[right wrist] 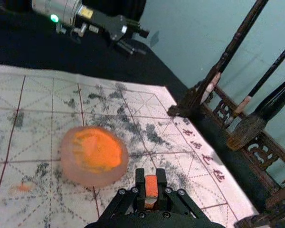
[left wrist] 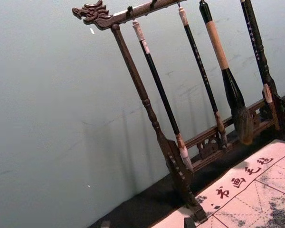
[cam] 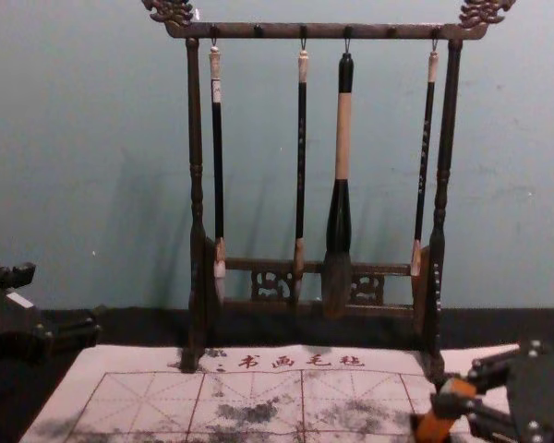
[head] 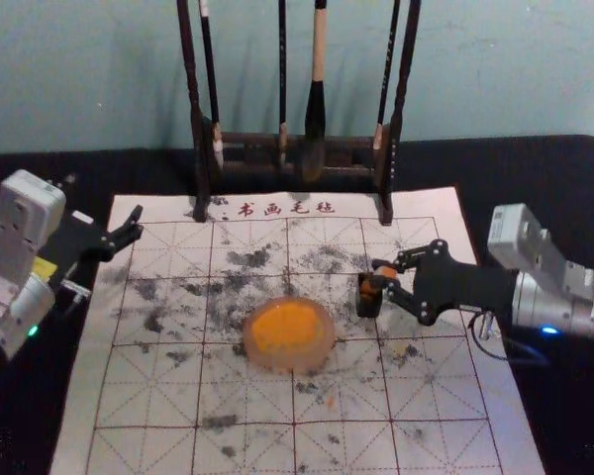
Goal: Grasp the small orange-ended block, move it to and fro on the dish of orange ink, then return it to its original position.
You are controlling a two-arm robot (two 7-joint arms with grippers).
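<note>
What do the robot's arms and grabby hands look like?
The left arm is silvery with a green light and yellow sticker. The right arm is silvery too, with a blue light and looping dark cable. The left gripper and right gripper are black, with slim fingers.

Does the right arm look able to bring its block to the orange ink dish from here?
Likely yes. The right gripper grips the block on the dish's right; the mat between them is clear. The left gripper is by the mat's left edge, out of the way.
</note>
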